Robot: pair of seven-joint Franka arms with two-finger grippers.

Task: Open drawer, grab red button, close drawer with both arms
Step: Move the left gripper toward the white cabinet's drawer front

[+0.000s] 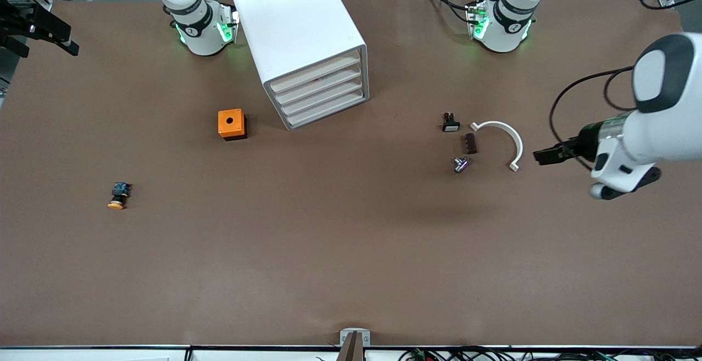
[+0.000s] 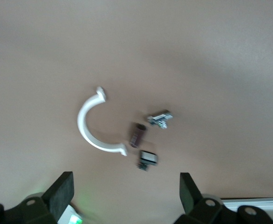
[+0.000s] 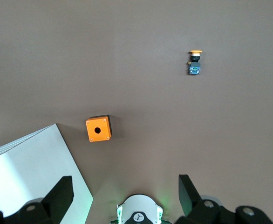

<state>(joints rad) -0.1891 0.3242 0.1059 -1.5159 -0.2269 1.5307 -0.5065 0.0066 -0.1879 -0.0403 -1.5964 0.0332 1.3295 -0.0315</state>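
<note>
Left gripper (image 1: 540,156) hangs in the air w/ fingers (image 2: 62,193) spread wide, holding nothing, over bare table (image 1: 351,251) toward the left arm's end, just beside the white curved clip (image 1: 503,139). Near that clip sits a small cluster: dark brown ridged part (image 1: 469,143), a metal bolt-like piece (image 1: 462,164) and a small black switch w/ white face (image 1: 450,123); none touch each other. Right gripper (image 3: 125,198) is visible in its own wrist view and the front view, high up, fingers (image 3: 59,196) also apart and empty, above the right arm's base (image 1: 200,29). Cabinet (image 1: 301,43) stands between the two bases, angled, all four drawers pushed in; the top drawer (image 1: 315,73) is shut, w/ a faint red speck showing through its front, too small to identify, so can't tell where the red button is. Orange cube w/ hole (image 1: 231,124) sits beside the cabinet toward the right arm's end. Orange-capped button (image 1: 118,195) lies well apart, nearer the front camera.
</note>
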